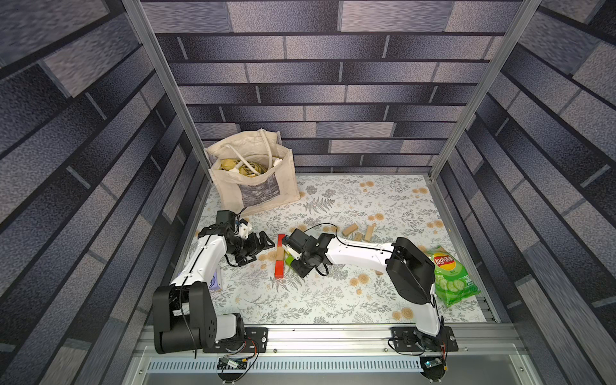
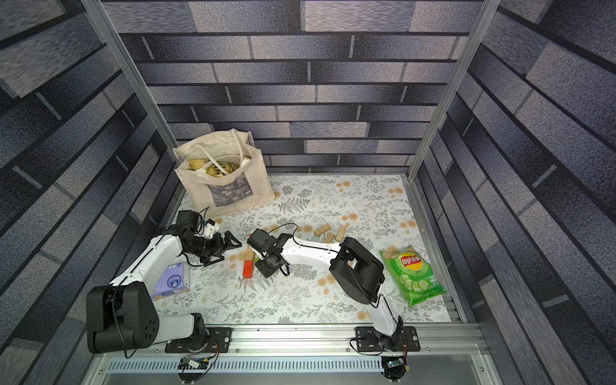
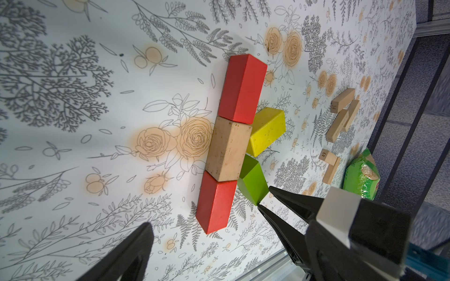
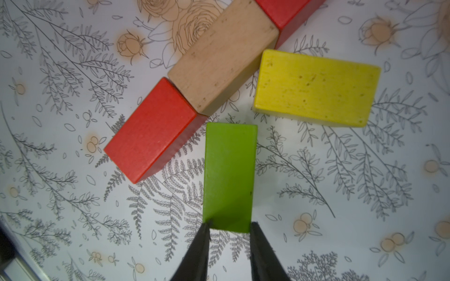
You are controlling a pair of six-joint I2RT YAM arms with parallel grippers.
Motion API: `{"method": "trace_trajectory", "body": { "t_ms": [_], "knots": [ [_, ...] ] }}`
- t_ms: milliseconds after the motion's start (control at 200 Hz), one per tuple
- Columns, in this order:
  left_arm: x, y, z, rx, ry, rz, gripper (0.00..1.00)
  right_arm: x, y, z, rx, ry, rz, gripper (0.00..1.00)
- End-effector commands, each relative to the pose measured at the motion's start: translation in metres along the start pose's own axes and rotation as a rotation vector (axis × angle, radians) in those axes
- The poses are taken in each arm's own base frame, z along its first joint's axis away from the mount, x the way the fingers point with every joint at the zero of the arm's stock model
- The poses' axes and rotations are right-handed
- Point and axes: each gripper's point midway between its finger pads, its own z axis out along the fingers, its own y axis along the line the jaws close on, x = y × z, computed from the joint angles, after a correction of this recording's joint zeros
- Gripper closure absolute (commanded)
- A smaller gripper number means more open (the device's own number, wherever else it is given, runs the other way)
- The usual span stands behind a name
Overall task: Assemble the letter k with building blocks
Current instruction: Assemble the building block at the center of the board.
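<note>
Three blocks, red, tan, red, lie end to end as the spine [image 3: 229, 148] on the tabletop [image 1: 333, 293]. We note the yellow block [image 3: 266, 131] slanting off the tan one. Right gripper [image 4: 230, 227] pinches the outer end of the green block [image 4: 230, 175]; its inner end sits just beside the spine. Left gripper [image 1: 266, 250] spread wide, clear of the blocks.

Tan block [image 4: 224, 60]: bare wood, visible grain, matt, lightly pitted. Red block [image 4: 151, 129], yellow block [image 4: 314, 87], green block [image 4: 229, 175]: painted, matt, smooth. Tote bag [image 1: 233, 190]: matt cloth. Crisp packet [image 1: 453, 280]: glossy plastic
</note>
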Motion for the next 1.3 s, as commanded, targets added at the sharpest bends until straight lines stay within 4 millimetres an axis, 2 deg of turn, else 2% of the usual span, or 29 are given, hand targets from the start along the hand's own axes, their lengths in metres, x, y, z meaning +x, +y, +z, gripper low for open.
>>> {"method": "trace_trajectory", "body": {
  "t_ms": [0,786,862,977,1042,1212,1232,1297],
  "knots": [
    [0.001,0.000,-0.001,0.004,0.012,0.004,0.00,0.013,0.003,0.016,0.007,0.057,-0.025,0.69],
    [0.001,0.000,-0.001,0.008,0.015,0.004,0.00,0.011,-0.001,0.016,0.033,0.061,-0.034,0.69],
    [0.001,0.000,0.000,0.008,0.016,0.003,0.00,0.011,-0.001,0.013,0.033,0.055,-0.029,0.65],
    [0.001,-0.001,-0.001,0.012,0.016,0.004,0.00,0.008,-0.002,0.005,0.038,0.030,-0.022,0.52],
    [0.001,-0.001,-0.001,0.013,0.016,0.004,0.00,0.007,-0.003,0.002,0.040,0.017,-0.021,0.47],
    [0.001,-0.001,-0.001,0.014,0.014,0.006,0.00,0.009,-0.003,0.005,0.040,0.019,-0.016,0.46],
    [0.001,-0.002,-0.001,0.015,0.013,0.006,0.00,0.003,-0.001,-0.007,0.032,-0.011,-0.015,0.46],
    [0.001,-0.002,-0.001,0.016,0.014,0.006,0.00,0.002,0.000,-0.007,0.022,-0.017,-0.008,0.46]
  ]
}}
